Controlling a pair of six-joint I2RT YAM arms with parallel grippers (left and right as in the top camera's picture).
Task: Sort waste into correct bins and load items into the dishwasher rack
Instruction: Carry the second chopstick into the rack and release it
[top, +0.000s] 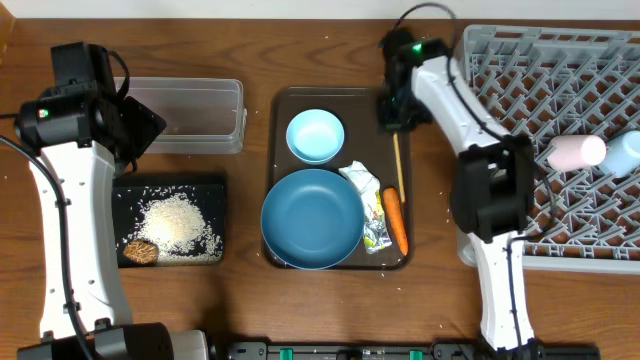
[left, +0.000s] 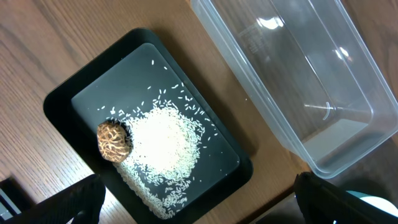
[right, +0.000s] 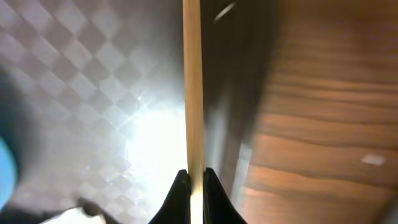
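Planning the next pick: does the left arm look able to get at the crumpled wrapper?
Probably yes: the left gripper is open and empty, and the wrapper lies uncovered on the brown tray, though beyond the plate with the carrot close beside it.

The right fingers (right: 180, 190) are pinched tight, while the left fingers (left: 68, 202) hang spread wide.

No text is legible anywhere; the wrapper's (top: 360, 180) print is too small.

Brown wooden desk (top: 250, 300), grain running side to side, darker streaks across it, matte surface, even light from above, soft short shadows.
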